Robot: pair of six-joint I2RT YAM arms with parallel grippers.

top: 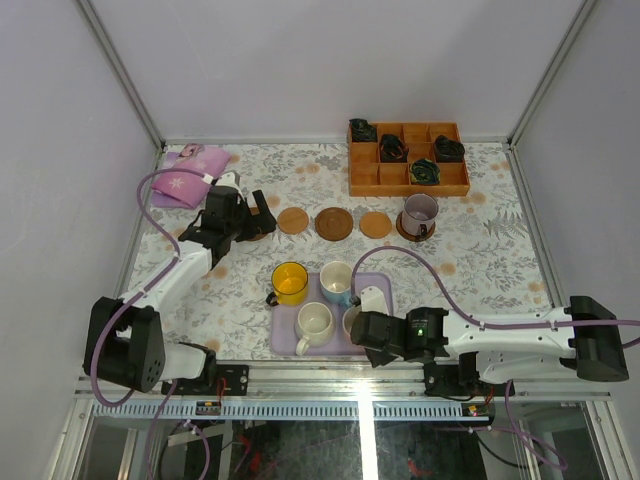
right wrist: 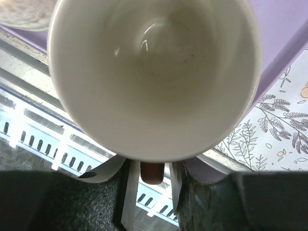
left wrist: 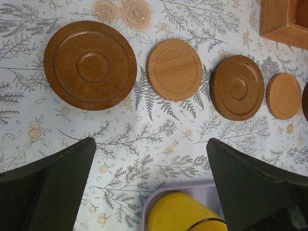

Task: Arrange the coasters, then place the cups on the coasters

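The table point(top: 500, 240) with its flowered cloth is carrying everything. The lilac tray point(right wrist: 284, 29) is lying at its near edge, between the two arms, and it seems to be serving as a waiting place for cups not yet moved.

Behind the tray, the coasters point(left wrist: 174, 70) are lying in one row from left to right, each a little apart from the next, so every one is leaving room for a cup. The arranging is looking unfinished. The purple cup point(top: 420, 212) is standing on the coaster at the right end, and the other four are lying bare.

The left gripper point(left wrist: 151, 142) is hovering just in front of the left part of the row. Its jaws are spread wide with nothing between them, and probably it is only waiting.

The yellow cup point(top: 290, 282), blue cup point(top: 337, 282) and white cup point(top: 314, 325) are sitting on the tray.

The right gripper point(right wrist: 150, 192) is reaching over the tray's near right part to the last cup point(right wrist: 154, 72), whose pale mouth is filling the wrist view. Its jaws are standing narrow on both sides of the reddish handle point(right wrist: 153, 172) — a sensible hold, because the handle is thin and the fingers are keeping out of the bowl. Whether the pads are already pressing on it one cannot tell.

This cup is likely going to a bare coaster next — and it will need a straight lift, since the white cup is standing just beside it.
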